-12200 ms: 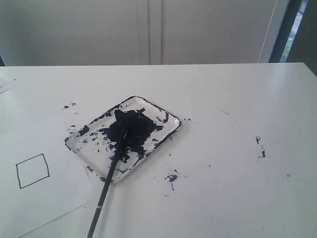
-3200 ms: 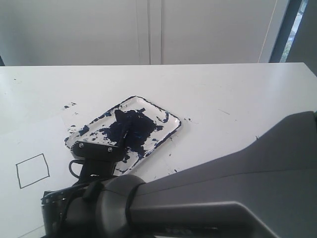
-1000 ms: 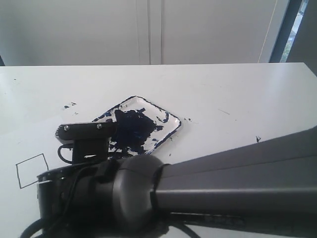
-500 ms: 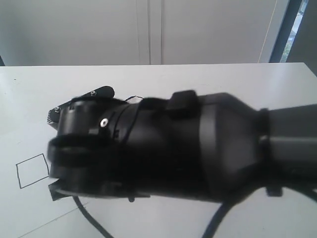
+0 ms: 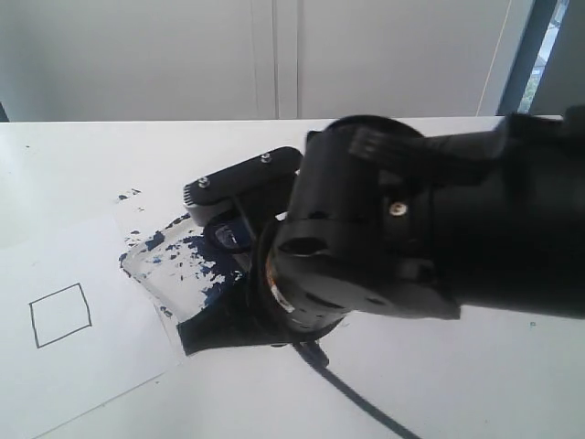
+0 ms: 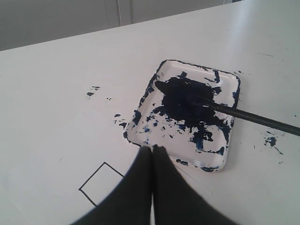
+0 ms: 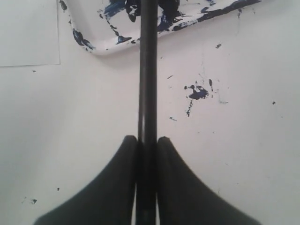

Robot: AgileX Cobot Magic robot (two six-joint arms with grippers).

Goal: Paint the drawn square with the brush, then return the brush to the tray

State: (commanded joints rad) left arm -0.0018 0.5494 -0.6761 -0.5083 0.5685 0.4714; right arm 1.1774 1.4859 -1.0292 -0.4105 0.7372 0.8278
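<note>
Right arm shifted rightward in exterior view, uncovering left part of tray (image 5: 169, 274). Right end effector (image 7: 147, 143) clamped on brush (image 7: 148, 70) handle. Bristles lie in blue-black paint blob (image 6: 187, 101) inside tray. Left end effector (image 6: 151, 149) closed, empty. Drawn square (image 5: 60, 315) at lower left of exterior frame, bare outline on paper sheet (image 5: 91, 366).

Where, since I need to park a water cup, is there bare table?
Free: the table strip between the tray and the far edge. Crowded: beside the tray, where the right gripper holds the brush among paint splatters.

tray (image 5: 175, 282) mostly hidden behind right arm (image 5: 411, 238), brush (image 6: 253, 117) end cut off
</note>
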